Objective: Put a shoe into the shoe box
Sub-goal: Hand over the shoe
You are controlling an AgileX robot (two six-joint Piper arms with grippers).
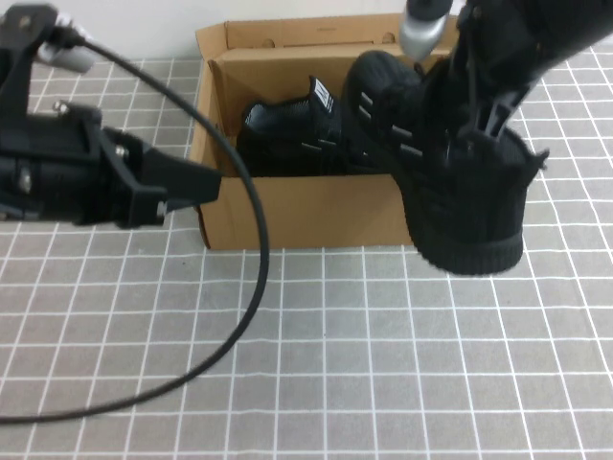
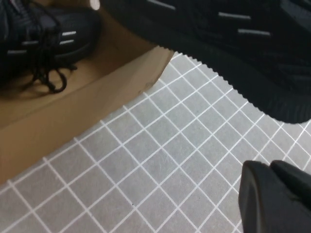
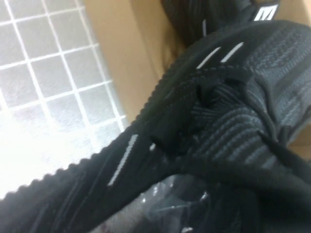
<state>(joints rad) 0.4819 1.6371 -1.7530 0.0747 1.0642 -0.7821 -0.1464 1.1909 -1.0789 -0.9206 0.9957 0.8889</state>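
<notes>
The shoe (image 1: 450, 182), a black knit sneaker with white side dashes, hangs tilted over the right end of the shoe box (image 1: 306, 206), toe above the box and heel out past its front right corner. My right gripper (image 1: 484, 110) is shut on the shoe at its collar. The shoe fills the right wrist view (image 3: 218, 121), hiding the fingers, with the box wall (image 3: 126, 53) behind it. My left gripper (image 1: 192, 187) is shut and empty beside the box's left front corner. In the left wrist view its fingers (image 2: 277, 194) hover over the tiles, below the shoe's sole (image 2: 233, 58).
A matching black sneaker (image 1: 287, 134) with a striped white tab lies inside the box; it also shows in the left wrist view (image 2: 43, 34). A black cable (image 1: 254, 287) loops over the grey tiled table in front of the box.
</notes>
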